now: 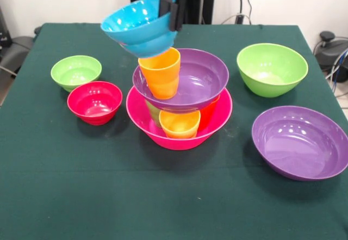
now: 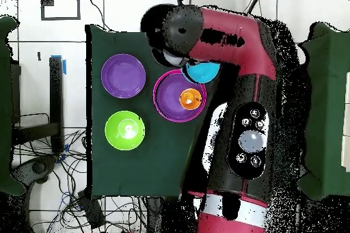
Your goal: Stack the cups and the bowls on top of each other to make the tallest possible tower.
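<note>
Gripper (image 1: 173, 12) pinches the blue bowl's (image 1: 138, 25) rim, tilted above the orange cup (image 1: 161, 72). Off-centre release could topple the tower (image 1: 179, 101).

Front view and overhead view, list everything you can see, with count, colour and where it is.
Glossy plastic bowls loose on the table: four; small light-green bowl and red bowl on picture-left of the front view, medium light-green bowl and purple bowl on picture-right.
Tower: large hot-pink bowl at centre, cups inside it, including a yellow-orange cup; second purple bowl on them, orange cup in it.
Blue bowl: one, tilted, held above the orange cup.
Dark green tablecloths: three, one under the bowls, two at the overhead view's side edges.
Gripper: black, clamped on the blue bowl's rim.
Arm: red and black.
</note>
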